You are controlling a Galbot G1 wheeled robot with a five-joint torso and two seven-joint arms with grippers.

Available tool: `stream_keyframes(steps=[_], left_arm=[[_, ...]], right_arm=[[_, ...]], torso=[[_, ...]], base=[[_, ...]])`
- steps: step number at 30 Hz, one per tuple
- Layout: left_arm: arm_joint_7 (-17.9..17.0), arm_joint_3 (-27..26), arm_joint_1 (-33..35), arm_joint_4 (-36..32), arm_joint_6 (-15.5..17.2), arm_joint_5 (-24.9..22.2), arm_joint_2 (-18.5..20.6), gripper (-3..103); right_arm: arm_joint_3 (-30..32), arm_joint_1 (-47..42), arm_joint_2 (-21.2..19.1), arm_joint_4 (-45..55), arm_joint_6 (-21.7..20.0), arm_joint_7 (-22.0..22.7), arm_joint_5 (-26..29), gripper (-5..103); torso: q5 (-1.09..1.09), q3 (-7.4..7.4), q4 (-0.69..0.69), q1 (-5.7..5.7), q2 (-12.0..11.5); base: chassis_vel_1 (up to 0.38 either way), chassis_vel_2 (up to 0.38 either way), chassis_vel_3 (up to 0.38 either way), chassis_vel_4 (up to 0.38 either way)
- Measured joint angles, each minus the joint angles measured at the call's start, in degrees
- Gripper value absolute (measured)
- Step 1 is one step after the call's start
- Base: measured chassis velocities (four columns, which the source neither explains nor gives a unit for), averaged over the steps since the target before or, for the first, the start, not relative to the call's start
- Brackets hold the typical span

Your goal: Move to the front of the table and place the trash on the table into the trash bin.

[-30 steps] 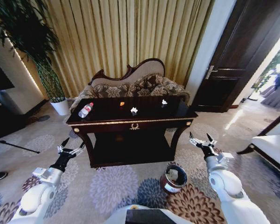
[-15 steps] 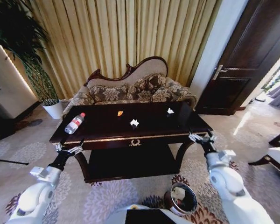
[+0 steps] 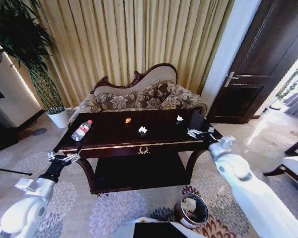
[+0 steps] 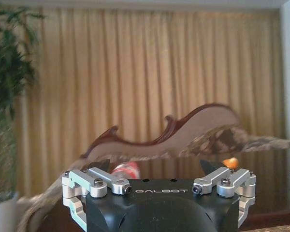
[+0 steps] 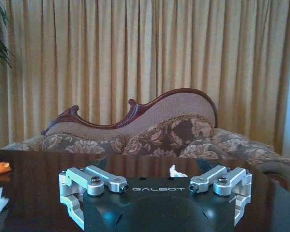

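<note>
Hovering right jaws (image 3: pixel 199 132) spread, empty, whitish scrap (image 3: pixel 180 118) just beyond, left jaws (image 3: pixel 63 157) likewise

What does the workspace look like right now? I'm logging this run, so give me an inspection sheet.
Surface: dark glossy table, gold trim, lower shelf.
Job's things: plastic bottle lying at the table's left end; orange piece, crumpled paper scrap and whitish bit on top; trash bin on the carpet, front right.
Clutter: nothing seen.
Grippers: left gripper open, before the left corner; right gripper open, over the right end.
Cables: nothing seen.
Surroundings: patterned sofa, curtains, potted plant, door.
</note>
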Motion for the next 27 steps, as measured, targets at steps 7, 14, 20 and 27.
stream_keyframes(steps=[7, 14, 20, 27], left_arm=[[-5.91, -2.84, -2.76, -3.63, 10.90, -4.75, 3.45, 100], [-6.34, -2.80, -4.03, -2.60, 11.71, -5.91, 7.52, 100], [-5.19, -2.38, -4.90, -0.43, 9.62, -5.93, 8.86, 100], [-4.40, -2.30, -4.81, -0.31, 8.65, -5.90, 8.27, 100]], right_arm=[[-1.43, 6.96, 0.48, -4.22, -3.03, 0.00, 2.17, 100], [-3.89, 12.17, 0.58, -8.31, -4.49, 0.00, 4.17, 100], [-9.21, 17.91, 3.00, -12.93, -6.13, 0.00, 4.30, 100], [-17.68, 28.94, 4.95, -21.42, -6.37, 0.00, 4.39, 100]], torso=[[-0.01, -0.04, -0.05, -0.06, 0.03], [-0.01, -0.02, -0.03, -0.05, 0.03], [-0.02, -0.03, -0.02, -0.05, 0.04], [-0.01, -0.02, -0.01, -0.05, 0.03]], base=[[0.000, 0.000, 0.000, 0.000], [0.000, 0.000, 0.000, 0.000], [0.000, 0.000, 0.000, 0.000], [0.000, 0.000, 0.000, 0.000]])
